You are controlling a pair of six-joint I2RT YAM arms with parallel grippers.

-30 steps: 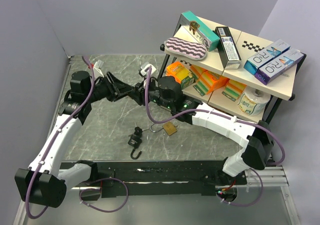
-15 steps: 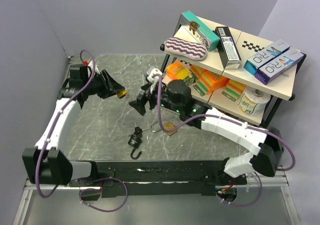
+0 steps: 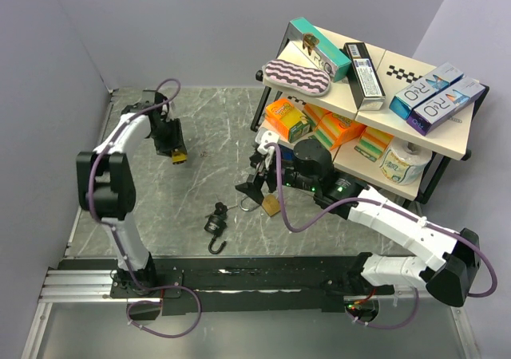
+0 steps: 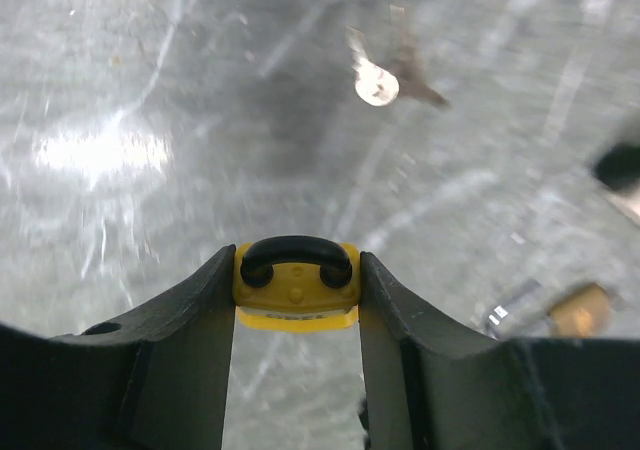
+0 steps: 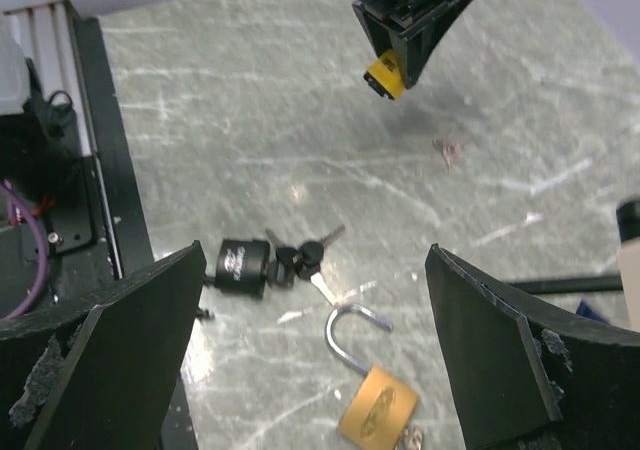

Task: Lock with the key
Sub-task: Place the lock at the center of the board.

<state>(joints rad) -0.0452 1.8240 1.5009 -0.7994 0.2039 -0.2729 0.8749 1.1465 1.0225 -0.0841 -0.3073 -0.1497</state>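
Swung apart since earlier. Left pincer [image 3: 176, 153], 10 o'clock: clamped on yellow padlock [image 4: 296, 288], tip-held, risks slipping. Right pincer [image 3: 252, 177]: wide.

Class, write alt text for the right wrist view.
A brass padlock, shackle open, lies on the marble table near a black padlock with keys, framed by the open right gripper. Beyond, the left gripper holds a yellow padlock.
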